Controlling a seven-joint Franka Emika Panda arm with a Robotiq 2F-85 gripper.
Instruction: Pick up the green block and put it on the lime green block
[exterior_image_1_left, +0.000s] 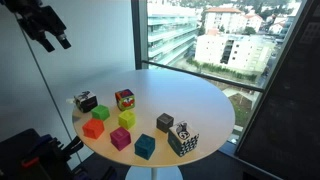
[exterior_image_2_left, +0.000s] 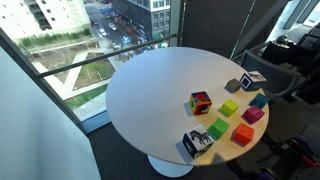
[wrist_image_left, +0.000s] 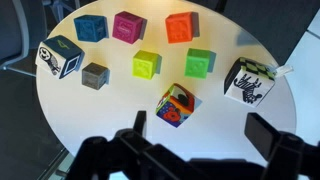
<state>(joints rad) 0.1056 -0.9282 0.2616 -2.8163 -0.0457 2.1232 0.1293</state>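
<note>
Green block (wrist_image_left: 200, 63), an embossed cube, sits beside the lime green block (wrist_image_left: 147, 65); tool (wrist_image_left: 202, 135) gapes wide, empty

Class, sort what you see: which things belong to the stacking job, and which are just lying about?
Job: green block, lime green block, gripper.
Lying about: orange block, magenta block, teal block, grey block, multicoloured cube, two patterned cubes.

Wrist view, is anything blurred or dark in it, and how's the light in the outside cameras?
Wrist view: the gripper is a dark, soft silhouette low in frame; the green block and lime green block are sharp, evenly lit. Both exterior views: bright daylight through the window, room edges dark.
</note>
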